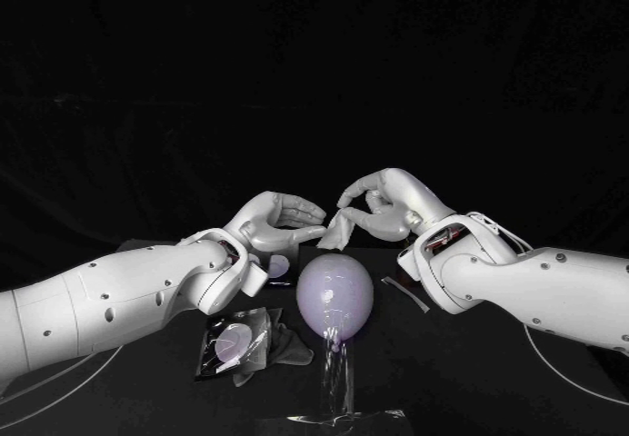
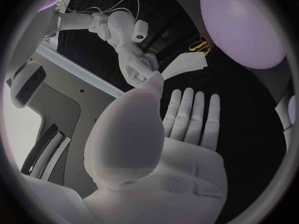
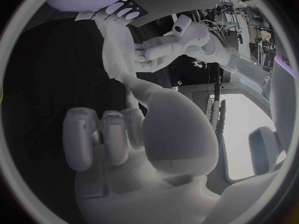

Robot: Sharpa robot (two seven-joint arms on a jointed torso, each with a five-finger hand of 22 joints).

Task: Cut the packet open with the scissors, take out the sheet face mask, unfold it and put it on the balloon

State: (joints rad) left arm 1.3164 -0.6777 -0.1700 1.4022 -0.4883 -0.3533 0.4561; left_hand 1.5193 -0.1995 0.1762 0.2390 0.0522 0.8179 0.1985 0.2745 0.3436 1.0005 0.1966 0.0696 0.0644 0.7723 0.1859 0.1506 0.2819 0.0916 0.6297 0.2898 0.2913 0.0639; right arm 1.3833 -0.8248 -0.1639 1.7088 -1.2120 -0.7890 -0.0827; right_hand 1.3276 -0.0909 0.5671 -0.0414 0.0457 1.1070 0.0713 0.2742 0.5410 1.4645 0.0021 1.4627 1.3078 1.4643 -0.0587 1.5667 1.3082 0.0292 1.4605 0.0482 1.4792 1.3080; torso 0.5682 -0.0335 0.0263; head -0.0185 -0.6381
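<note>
Just above the balloon (image 1: 334, 289), sheet mask (image 1: 335, 232) pinched by the right hand (image 1: 380, 204), left hand (image 1: 278, 225) spread, thumb touching the mask, packet (image 1: 214, 361) on the table (image 1: 498, 381) beside the balloon, pale disc (image 1: 234, 340) inside.

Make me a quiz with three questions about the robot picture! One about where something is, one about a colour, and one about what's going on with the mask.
1. Where is the opened packet?
A. On the table beside the balloon
B. On top of the balloon
C. In a drawer

2. What colour is the balloon?
A. Red
B. Pale purple
C. Green

3. What is going on with the mask?
A. It lies on the table
B. It is spread over the balloon
C. It is held up, folded, above the balloon

Answers: 1 A, it lies flat below the left arm. 2 B, it looks lilac. 3 C, the right hand pinches it and the left hand touches its lower end.
</note>
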